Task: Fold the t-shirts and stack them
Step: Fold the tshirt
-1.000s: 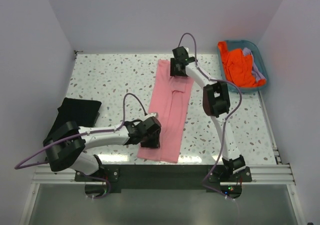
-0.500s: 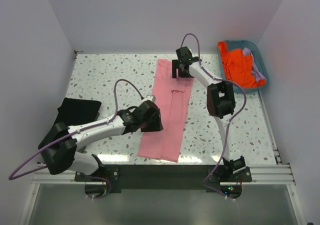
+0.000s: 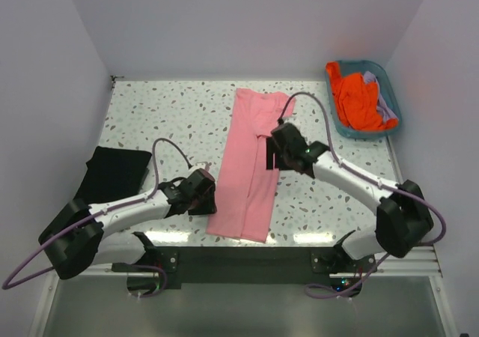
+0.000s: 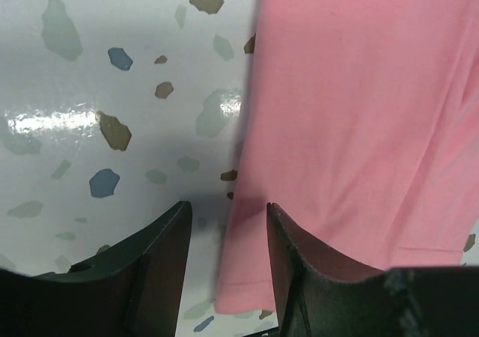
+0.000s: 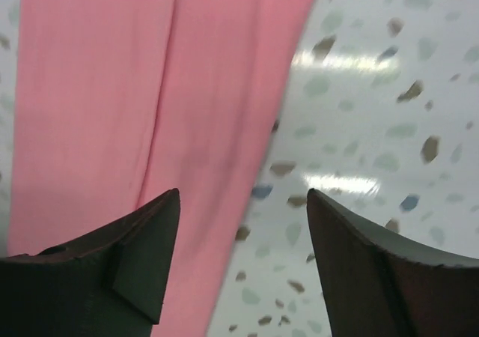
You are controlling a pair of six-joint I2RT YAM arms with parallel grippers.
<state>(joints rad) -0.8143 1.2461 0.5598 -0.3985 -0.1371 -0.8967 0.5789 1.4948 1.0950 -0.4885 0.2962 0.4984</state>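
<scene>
Salmon-pink t-shirt (image 3: 249,168) lies as it did half a second ago, a long strip folded lengthwise down the middle of the bench (image 3: 172,120); what has moved is your two arms. The right arm (image 3: 352,180) has pulled back from the shirt's far end to its right edge at about mid-length. The left arm (image 3: 135,206) has slid off the shirt's left edge and now sits just beside it, close to the near hem.

Your left jaws stand partly open with nothing between them. One of the fingers (image 4: 157,269) hangs over bare bench, the other over the pink fabric, and the shirt's left edge runs up through the gap.

Your right jaws are spread wide and hold nothing. One of those fingers (image 5: 127,269) is over the pink cloth, the other over speckled bench, with the shirt's right edge between them.

Further out, the black t-shirt (image 3: 114,168) lies folded at the bench's left side. The orange t-shirt (image 3: 355,101) and lavender t-shirt (image 3: 386,111) sit bunched in the teal basket (image 3: 352,132) at the far right corner.
</scene>
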